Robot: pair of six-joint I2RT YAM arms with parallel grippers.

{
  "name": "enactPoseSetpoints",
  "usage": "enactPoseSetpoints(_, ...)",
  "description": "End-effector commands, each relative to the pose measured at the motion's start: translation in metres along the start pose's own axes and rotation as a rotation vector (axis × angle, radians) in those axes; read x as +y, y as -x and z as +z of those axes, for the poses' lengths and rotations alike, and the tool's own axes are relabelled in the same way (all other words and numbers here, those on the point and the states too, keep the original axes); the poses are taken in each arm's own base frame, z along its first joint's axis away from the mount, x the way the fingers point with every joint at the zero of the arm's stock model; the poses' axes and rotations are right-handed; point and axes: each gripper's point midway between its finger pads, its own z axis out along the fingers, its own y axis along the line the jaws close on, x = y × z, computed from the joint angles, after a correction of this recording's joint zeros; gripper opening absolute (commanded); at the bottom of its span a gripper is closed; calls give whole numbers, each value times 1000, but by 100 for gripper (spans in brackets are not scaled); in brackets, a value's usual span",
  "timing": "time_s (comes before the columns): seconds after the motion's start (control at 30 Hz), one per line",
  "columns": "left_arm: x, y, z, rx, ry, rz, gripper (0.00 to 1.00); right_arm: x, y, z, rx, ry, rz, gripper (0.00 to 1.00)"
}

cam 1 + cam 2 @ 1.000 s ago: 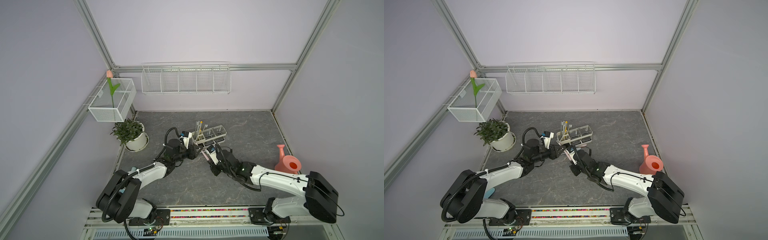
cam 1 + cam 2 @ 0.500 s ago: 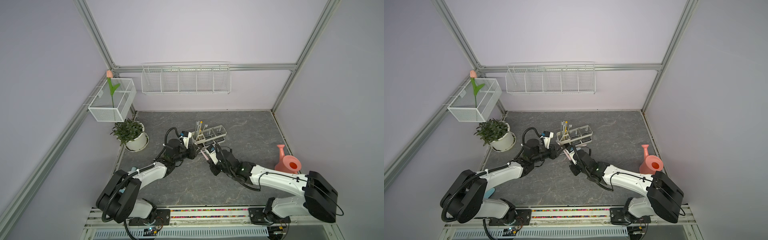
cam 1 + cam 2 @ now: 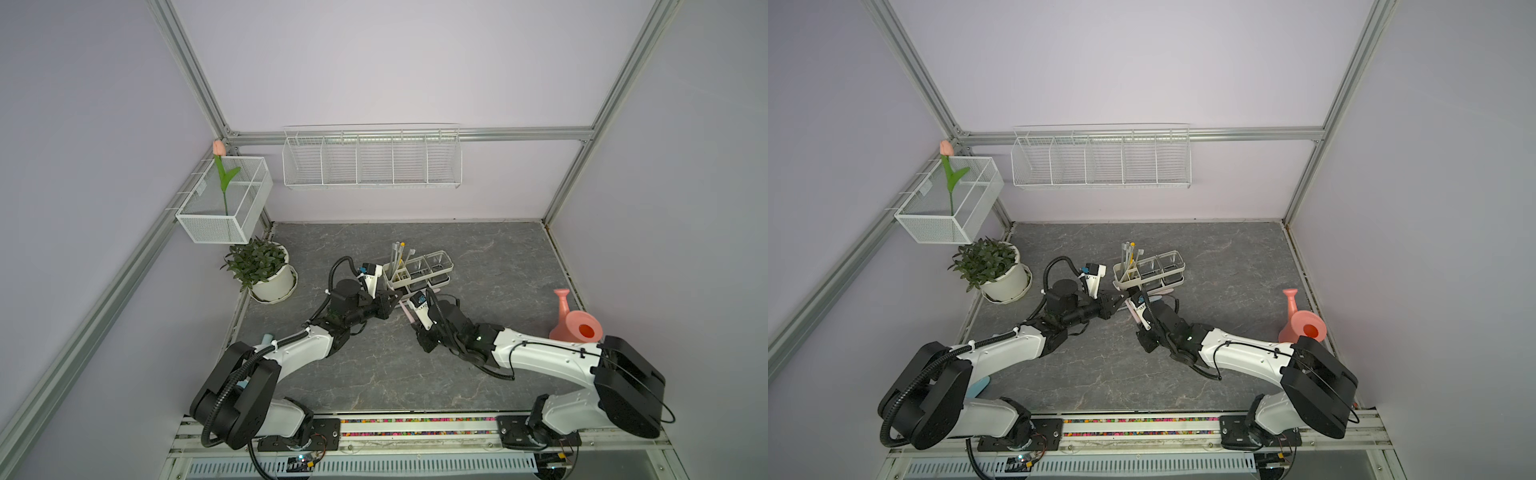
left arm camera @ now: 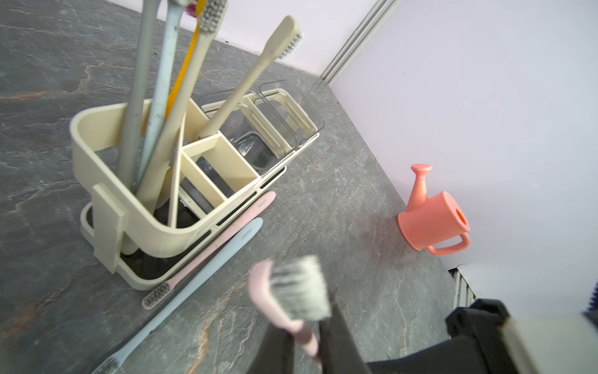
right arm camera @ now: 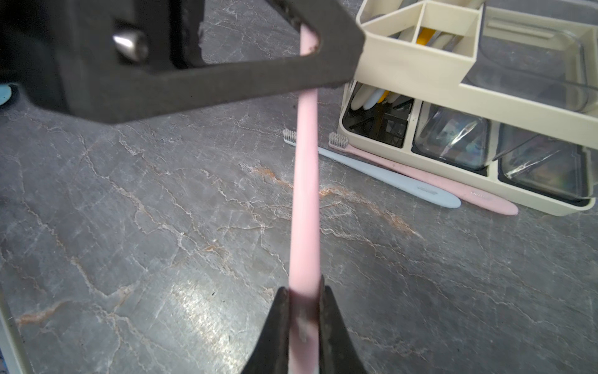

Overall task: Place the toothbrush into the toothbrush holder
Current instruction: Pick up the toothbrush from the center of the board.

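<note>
A pink toothbrush [image 5: 305, 194] hangs aslant above the table between both grippers. My right gripper [image 5: 304, 311] is shut on its handle end. My left gripper [image 4: 307, 340] is closing on its neck, just behind the bristled head [image 4: 291, 288]. In a top view the left gripper [image 3: 392, 300] sits right in front of the toothbrush holder [image 3: 419, 272]. The holder is a cream caddy [image 4: 97, 168] with two clear cups, and several toothbrushes [image 4: 161, 81] stand in its divided end.
A pink toothbrush [image 5: 420, 181] and a blue one [image 5: 382, 176] lie on the table along the holder's base. A coral watering can [image 3: 575, 326] stands at the right, a potted plant [image 3: 262, 270] at the left. Wire baskets [image 3: 372, 160] hang on the walls.
My left gripper's jaws are closing onto the toothbrush neck. Both arms have stayed almost where they were, and the right grip is unchanged.
</note>
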Motion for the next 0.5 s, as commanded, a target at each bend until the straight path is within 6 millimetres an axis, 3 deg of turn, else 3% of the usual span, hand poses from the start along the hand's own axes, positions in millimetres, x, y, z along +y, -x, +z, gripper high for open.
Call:
enactPoseSetpoints(0.0, 8, 4, -5, -33, 47, 20, 8, 5, 12, 2, -30, 23, 18, 7)
enactPoseSetpoints(0.17, 8, 5, -7, -35, 50, 25, 0, 7, 12, 6, -22, 29, 17, 7)
enactPoseSetpoints(0.47, 8, 5, -10, -39, 62, 43, 0, 6, 11, 4, -22, 30, 20, 7)
